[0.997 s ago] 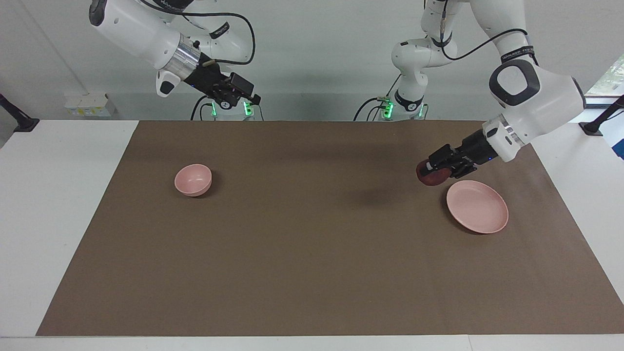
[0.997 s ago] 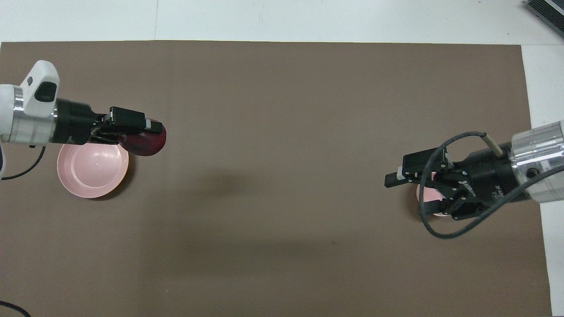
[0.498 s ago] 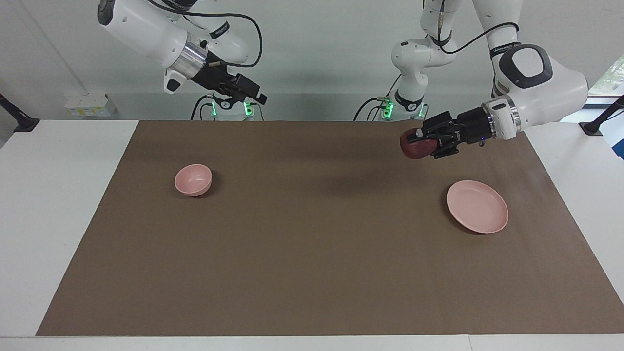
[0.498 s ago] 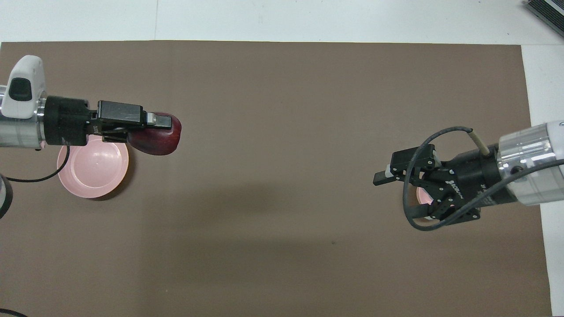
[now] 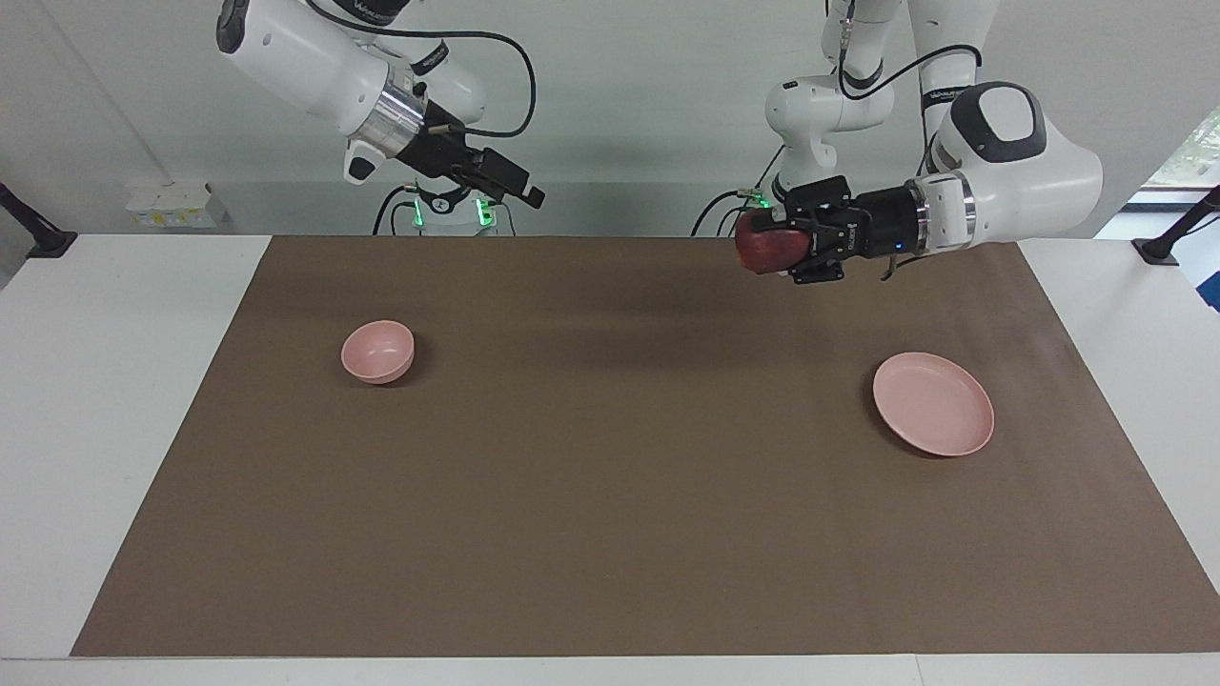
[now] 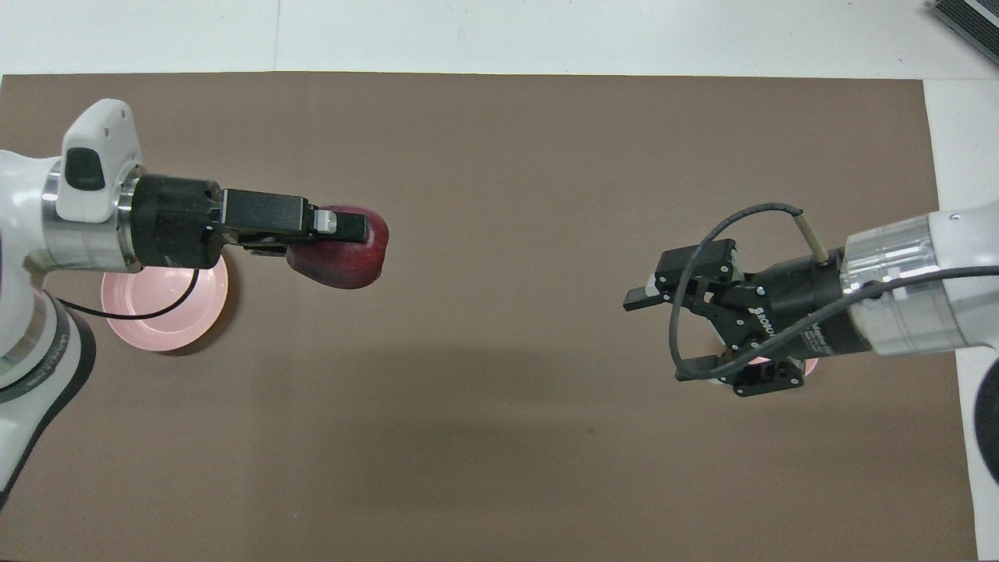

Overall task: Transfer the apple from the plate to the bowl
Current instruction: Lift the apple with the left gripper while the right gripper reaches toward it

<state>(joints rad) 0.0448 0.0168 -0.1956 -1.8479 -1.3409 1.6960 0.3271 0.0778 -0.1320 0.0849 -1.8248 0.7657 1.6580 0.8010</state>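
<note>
The dark red apple hangs in the air with my left gripper shut on it, held level and high over the brown mat. It is off the plate, toward the middle of the table. The flat pink plate lies bare at the left arm's end, partly covered by that arm in the overhead view. The small pink bowl stands at the right arm's end. My right gripper is open and raised high over the bowl, and it hides nearly all of the bowl from overhead.
A brown mat covers most of the white table. Small white boxes sit off the table at the right arm's end. A dark object shows at the overhead view's corner.
My left gripper has lifted the apple higher and carried it from beside the plate toward the table's middle. My right gripper has shifted slightly toward the middle and stays open.
</note>
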